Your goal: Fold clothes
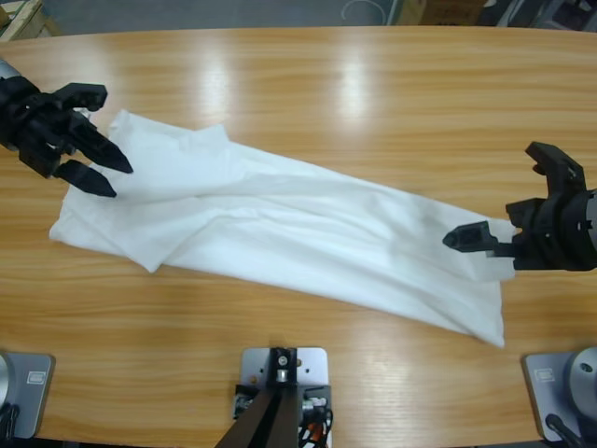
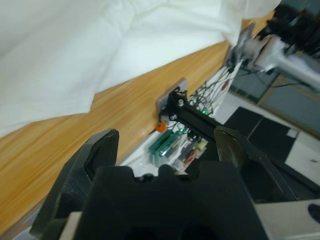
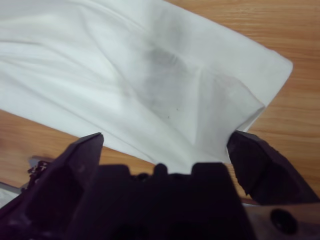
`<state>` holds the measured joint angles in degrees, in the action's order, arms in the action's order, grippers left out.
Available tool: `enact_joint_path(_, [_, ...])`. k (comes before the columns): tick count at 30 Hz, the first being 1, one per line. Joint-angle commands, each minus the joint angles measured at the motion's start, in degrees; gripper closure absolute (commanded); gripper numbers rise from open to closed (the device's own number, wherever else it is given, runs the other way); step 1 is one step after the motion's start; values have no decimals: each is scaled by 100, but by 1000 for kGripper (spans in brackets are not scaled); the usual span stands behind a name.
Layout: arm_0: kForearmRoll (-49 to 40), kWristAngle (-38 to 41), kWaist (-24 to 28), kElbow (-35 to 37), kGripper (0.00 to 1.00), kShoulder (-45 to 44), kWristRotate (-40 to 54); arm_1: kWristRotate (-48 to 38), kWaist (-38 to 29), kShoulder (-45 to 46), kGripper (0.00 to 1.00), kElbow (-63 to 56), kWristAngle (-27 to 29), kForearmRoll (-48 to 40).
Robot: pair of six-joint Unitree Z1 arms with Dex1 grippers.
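Tabletop (image 1: 308, 84): long wooden surface, carries everything. White T-shirt (image 1: 280, 224) lies on it as a long narrow band, already folded lengthwise by the look of it, running diagonally from near the tabletop's left edge down toward the right end of the front edge. Layers overlap along the middle, with soft creases; a loose flap shows at the left end. A faint dark smudge shows through the cloth near the right end, clearer in the right wrist view; cannot tell what it is.

Left gripper (image 1: 91, 140) sits at the shirt's left end, jaws spread apart, holding nothing, tips over the cloth's upper left corner. Its wrist view looks past the shirt edge to the tabletop's front edge, with no cloth between the jaws.

Right gripper (image 1: 513, 201) sits at the shirt's right end, jaws wide apart, released. One jaw tip lies over the cloth near its right edge; the other stands clear above the tabletop. Right wrist view shows cloth (image 3: 150, 85) ahead of the jaws, not pinched.

Judgement: one gripper at each short end, but the left one is held well above the cloth, not placed to take its end.
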<state>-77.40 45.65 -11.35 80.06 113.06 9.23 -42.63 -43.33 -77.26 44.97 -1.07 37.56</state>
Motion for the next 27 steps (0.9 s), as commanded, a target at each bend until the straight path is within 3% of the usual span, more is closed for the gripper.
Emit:
enact_joint_path(1, [487, -519, 597, -96, 257, -524, -324, 167, -60, -25, 0, -33, 72, 58])
enact_joint_path(14, [844, -1065, 1485, 38, 257, 373, -730, 399, 28, 112, 0, 10, -111, 76])
enact_joint_path(27, [981, -1137, 924, 801, 257, 1383, -1027, 686, 181, -122, 0, 57, -247, 69])
